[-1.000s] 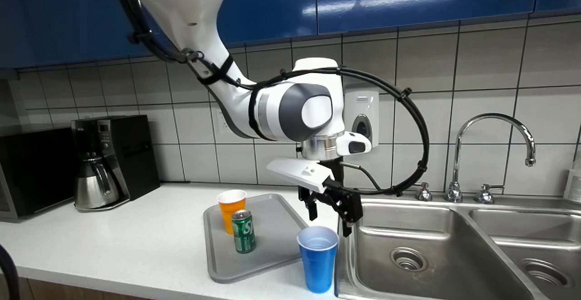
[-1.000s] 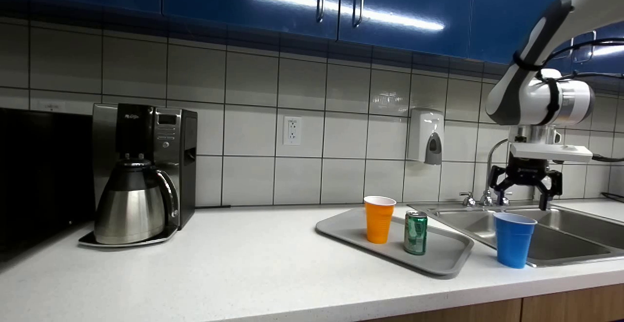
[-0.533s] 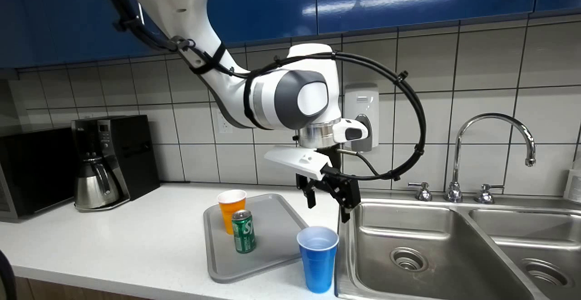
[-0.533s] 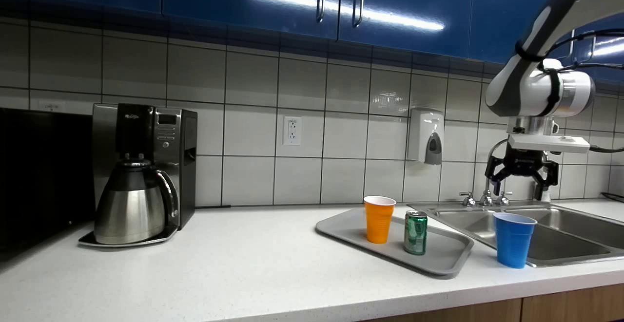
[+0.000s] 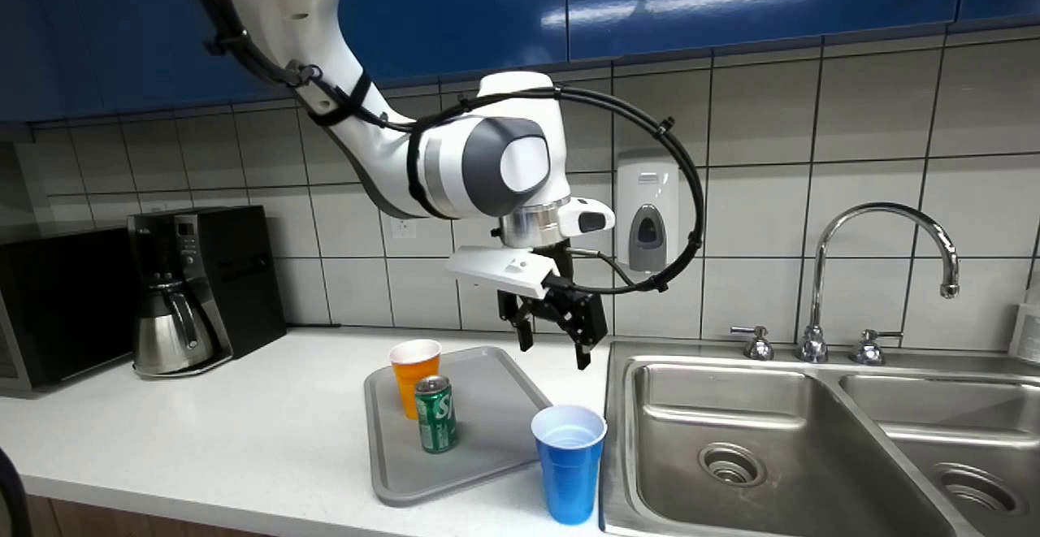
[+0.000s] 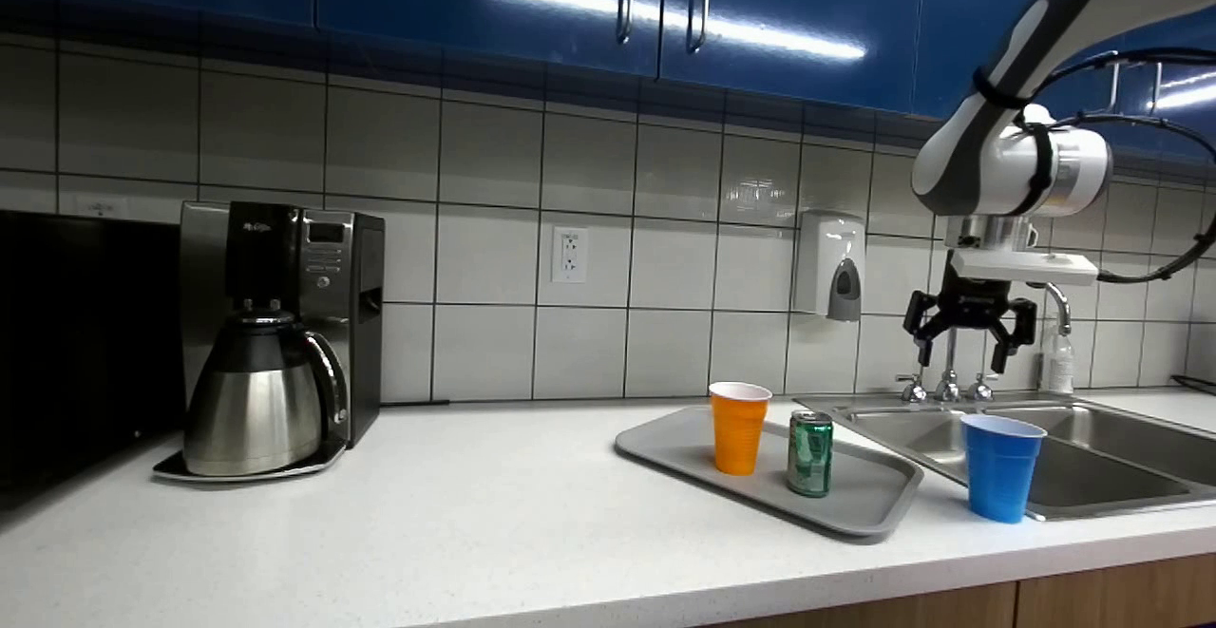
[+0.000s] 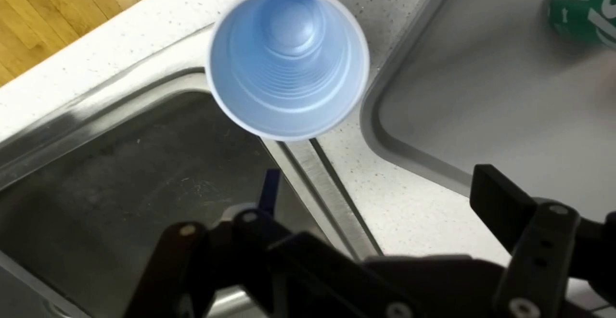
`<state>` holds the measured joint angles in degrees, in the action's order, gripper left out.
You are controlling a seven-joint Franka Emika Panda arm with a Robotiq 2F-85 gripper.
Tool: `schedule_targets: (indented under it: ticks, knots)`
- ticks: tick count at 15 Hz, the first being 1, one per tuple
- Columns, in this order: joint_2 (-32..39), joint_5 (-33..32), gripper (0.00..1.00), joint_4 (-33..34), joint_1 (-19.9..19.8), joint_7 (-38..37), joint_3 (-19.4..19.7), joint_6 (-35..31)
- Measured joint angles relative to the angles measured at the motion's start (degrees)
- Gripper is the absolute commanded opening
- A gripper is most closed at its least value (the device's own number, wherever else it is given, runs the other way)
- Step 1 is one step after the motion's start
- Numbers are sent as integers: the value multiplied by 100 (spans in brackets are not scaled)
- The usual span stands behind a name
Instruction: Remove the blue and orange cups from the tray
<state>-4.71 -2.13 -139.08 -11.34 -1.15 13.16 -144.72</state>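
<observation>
- Blue cup [image 5: 570, 472]: upright on the counter [image 6: 475, 514], already off the tray [image 5: 491, 431], between the tray's near corner and the sink [image 5: 621, 439], just beside both.
- Orange cup [image 6: 737, 433]: upright on the tray.
- Green can [image 6: 809, 454]: upright on the tray near the orange cup, a strip of grey showing between them in an exterior view.
- Gripper [image 6: 961, 360]: raised higher than both cups, fingers spread wide, apart from the blue cup.
- Coffee maker [image 6: 263, 248]: on the counter, well apart from the tray.
</observation>
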Motion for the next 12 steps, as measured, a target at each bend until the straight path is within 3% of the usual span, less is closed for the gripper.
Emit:
schedule_targets:
  ticks: [12]
  knots:
    - [111,106,100,194,536,-2,-501,-294]
